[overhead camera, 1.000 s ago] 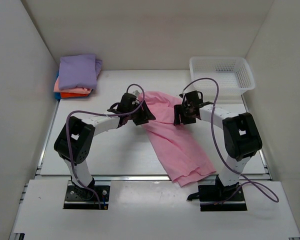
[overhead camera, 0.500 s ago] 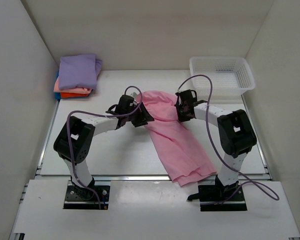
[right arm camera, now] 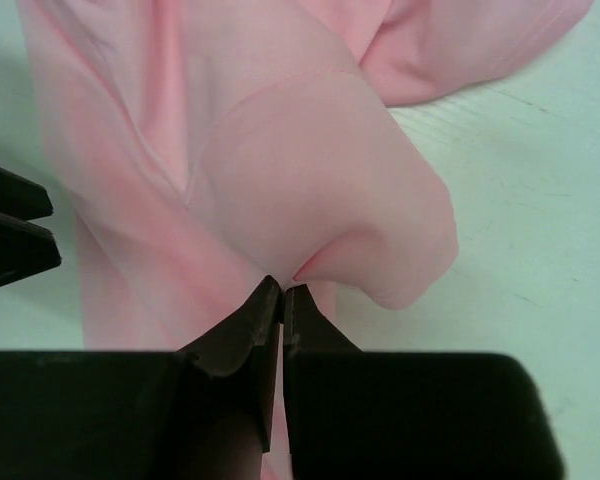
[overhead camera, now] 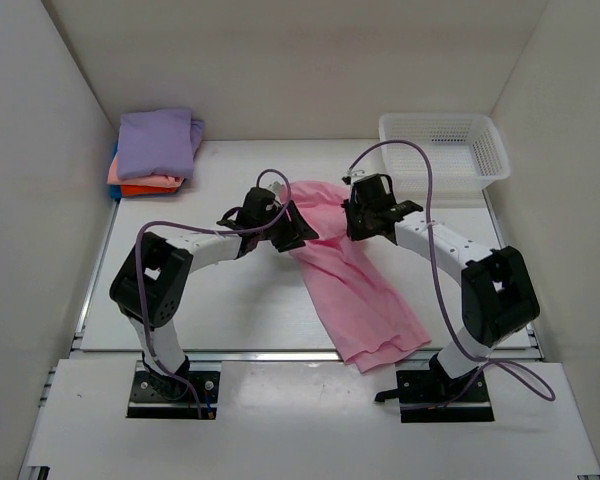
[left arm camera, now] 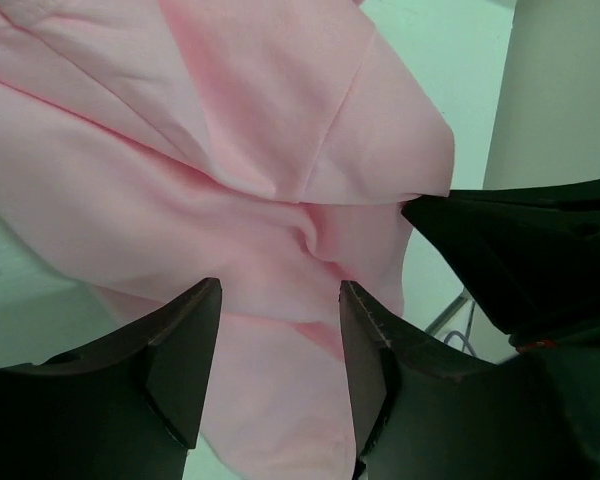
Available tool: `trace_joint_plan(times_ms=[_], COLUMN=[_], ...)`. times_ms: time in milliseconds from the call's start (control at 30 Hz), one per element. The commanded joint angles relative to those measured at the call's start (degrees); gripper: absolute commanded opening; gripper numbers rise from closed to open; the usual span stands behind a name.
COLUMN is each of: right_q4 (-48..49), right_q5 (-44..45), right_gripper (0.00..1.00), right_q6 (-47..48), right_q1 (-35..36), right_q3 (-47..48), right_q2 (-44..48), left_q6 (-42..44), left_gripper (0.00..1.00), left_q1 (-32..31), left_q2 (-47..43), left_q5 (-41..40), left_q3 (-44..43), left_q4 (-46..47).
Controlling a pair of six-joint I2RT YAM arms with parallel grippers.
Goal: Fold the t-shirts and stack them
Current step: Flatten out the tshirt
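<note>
A light pink t-shirt (overhead camera: pixel 355 285) lies crumpled on the table, running from the middle toward the front edge. My left gripper (overhead camera: pixel 292 228) is at its upper left part. In the left wrist view it (left arm camera: pixel 280 290) is open, with bunched pink cloth (left arm camera: pixel 230 170) under and between the fingers. My right gripper (overhead camera: pixel 360 225) is at the shirt's upper right edge. In the right wrist view it (right arm camera: pixel 282 288) is shut on a raised fold of the pink cloth (right arm camera: pixel 320 180). Folded t-shirts are stacked at the back left, lavender (overhead camera: pixel 158 140) over salmon (overhead camera: pixel 138 179) and orange (overhead camera: pixel 145 190).
A white mesh basket (overhead camera: pixel 485 135) stands at the back right by the wall. White walls close in the table on the left, back and right. The two grippers are close together, and each shows as a dark shape in the other's wrist view.
My right gripper has gone from open to shut, pinching a fold of the pink shirt, and has shifted a little left and back. The left gripper has barely moved.
</note>
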State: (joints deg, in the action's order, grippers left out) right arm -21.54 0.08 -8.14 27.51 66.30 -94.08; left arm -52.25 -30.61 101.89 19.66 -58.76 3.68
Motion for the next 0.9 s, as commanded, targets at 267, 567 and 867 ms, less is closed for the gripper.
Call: trace_joint_plan(times_ms=[267, 567, 867], right_q4=[-0.08, 1.06, 1.50], right_q5=[-1.31, -2.18, -4.21], right_gripper=[0.00, 0.01, 0.00], right_q6=[-2.76, -4.78, -5.39], right_q1=[1.85, 3.43, 2.81], right_q3=[-3.02, -3.29, -4.86], right_q2=[6.28, 9.44, 11.99], left_q6=[-5.40, -14.28, -21.57], left_gripper=[0.70, 0.72, 0.59], left_q1=[-3.23, -3.93, -3.67], left_q2=[0.86, 4.45, 8.94], left_q5=[-1.72, -6.03, -6.21], left_q3=[-2.67, -3.46, -4.87], left_q4=[-1.04, 3.44, 7.48])
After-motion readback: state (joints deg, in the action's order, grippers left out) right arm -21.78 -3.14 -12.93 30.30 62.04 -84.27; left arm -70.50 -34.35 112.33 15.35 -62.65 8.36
